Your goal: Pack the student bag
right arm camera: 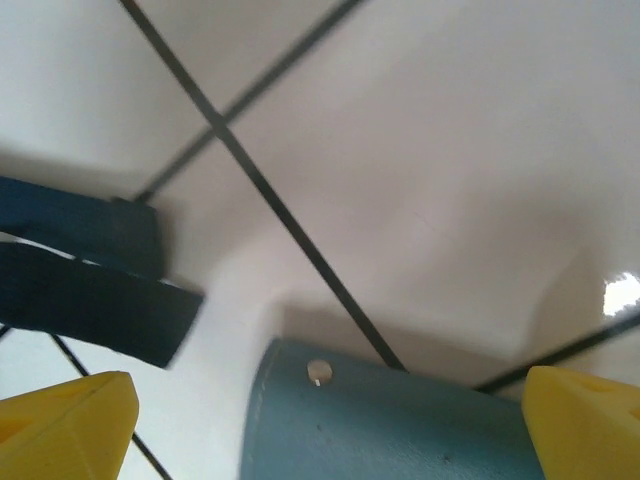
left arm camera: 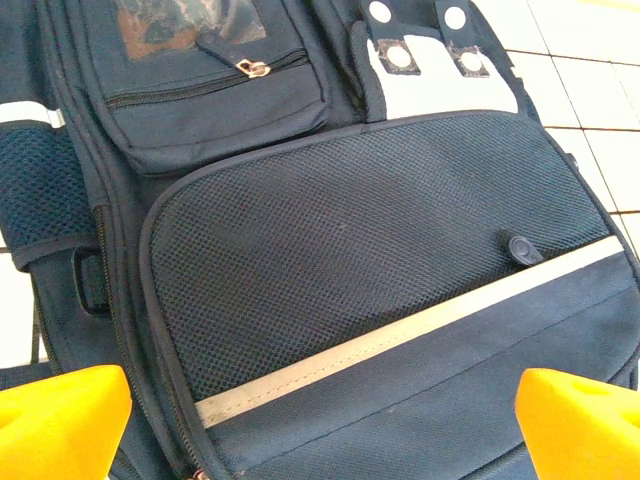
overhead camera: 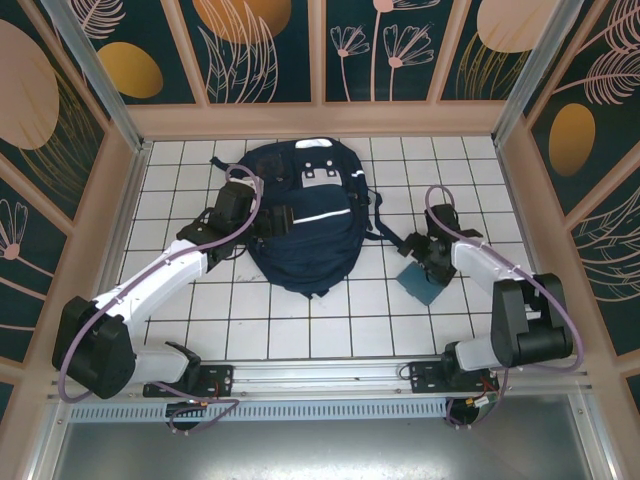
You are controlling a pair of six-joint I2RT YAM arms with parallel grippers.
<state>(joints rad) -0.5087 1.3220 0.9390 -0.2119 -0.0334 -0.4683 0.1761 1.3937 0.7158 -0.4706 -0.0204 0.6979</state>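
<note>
The student bag (overhead camera: 305, 225) is a large navy backpack lying flat in the middle of the tiled table, front side up. Its mesh pocket (left arm camera: 350, 230) and white reflective stripe (left arm camera: 400, 335) are close in the left wrist view. My left gripper (overhead camera: 268, 222) hovers over the bag's left side, open, its yellow fingertips (left arm camera: 60, 420) wide apart with nothing between them. My right gripper (overhead camera: 425, 260) is open just above a flat teal-blue item (right arm camera: 390, 425) with a small round stud, which lies on the tiles right of the bag.
Black bag straps (right arm camera: 90, 285) trail onto the tiles beside the teal item (overhead camera: 420, 285). Wooden walls with patterned panels (overhead camera: 320, 50) enclose the table on three sides. A metal rail (overhead camera: 320, 375) carrying the arm bases runs along the near edge.
</note>
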